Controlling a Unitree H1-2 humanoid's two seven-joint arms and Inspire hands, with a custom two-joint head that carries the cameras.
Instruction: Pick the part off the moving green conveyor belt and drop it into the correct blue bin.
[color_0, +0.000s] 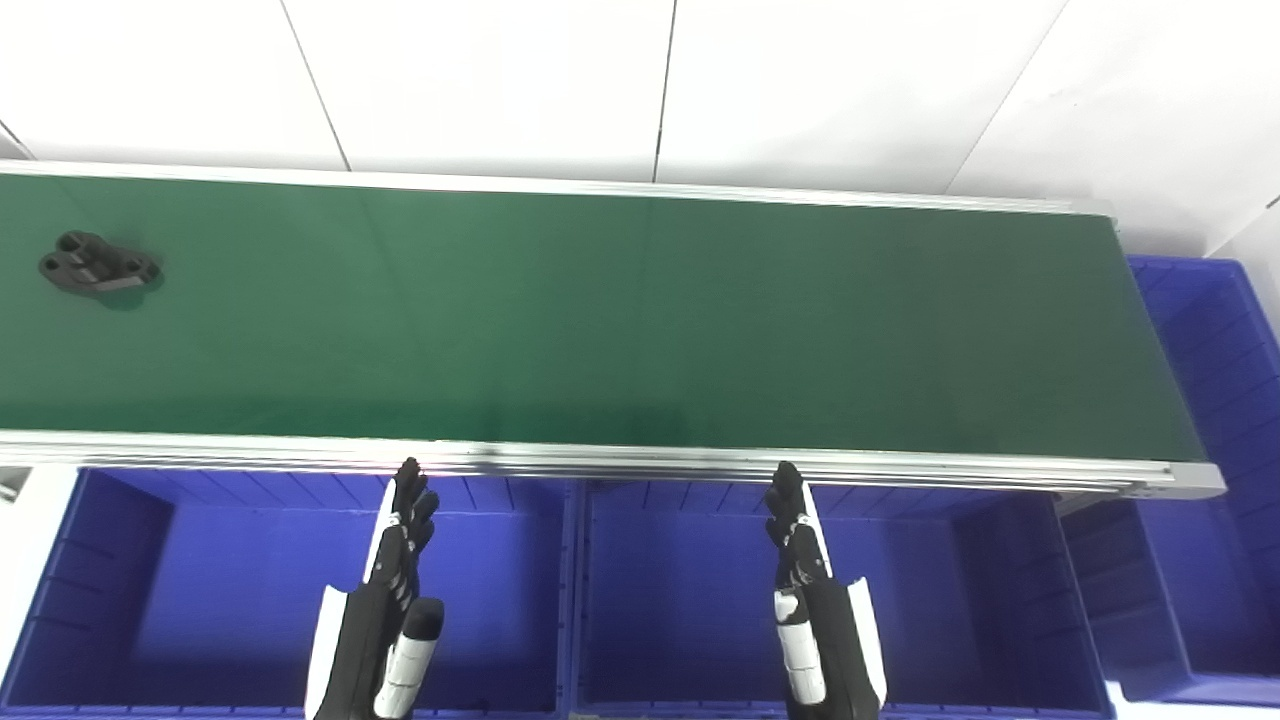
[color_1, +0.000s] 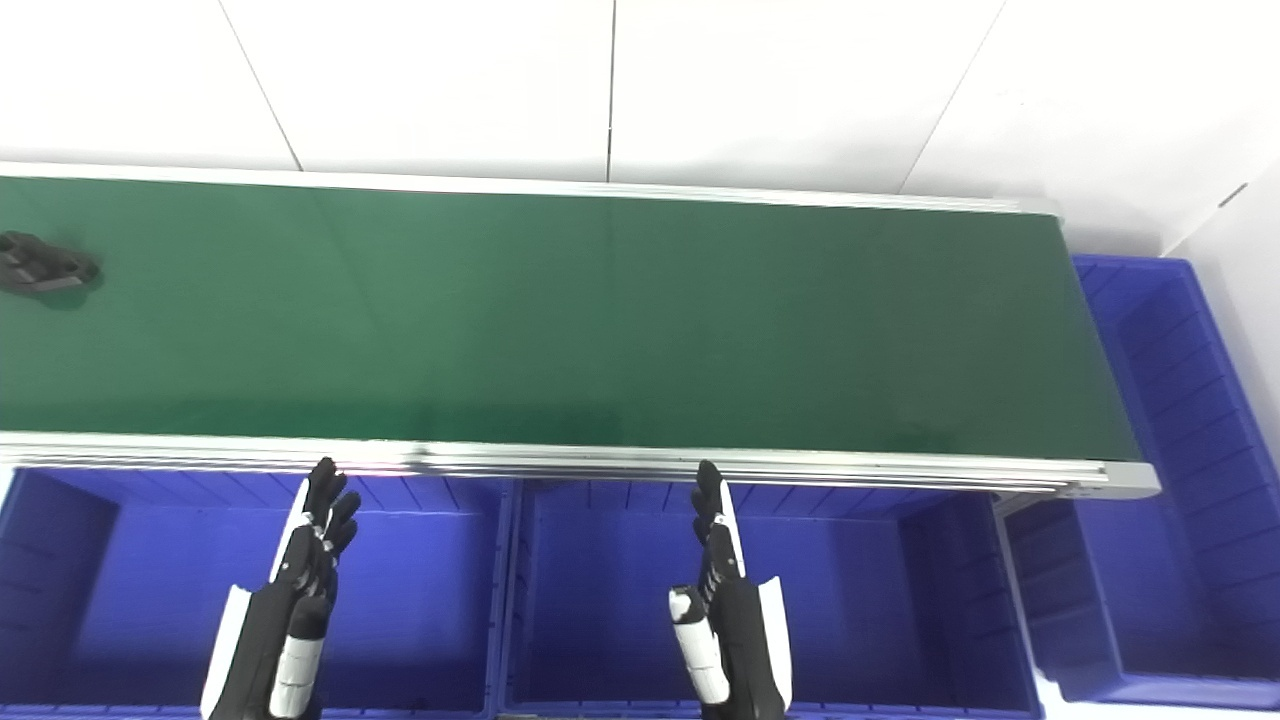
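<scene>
Nothing picked yet: black part (color_0: 98, 268) sits at the far left of the green belt (color_0: 640, 320). Left robot hand (color_0: 395, 590) and right robot hand (color_0: 805, 590) wait over the blue bins (color_0: 150, 560), fingers extended, holding nothing. Grab and drop both left.

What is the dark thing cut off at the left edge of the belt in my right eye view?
Observer: The left eye view shows it whole: a black part with round holes, lying flat on the green conveyor belt.
Operator: Is anything else on the belt left of it?
Observer: No, only bare belt shows between the part and the picture's edge.
Operator: Where does the left bin end?
Observer: The left blue bin shows its whole outer wall, with a white surface beyond it.
</scene>
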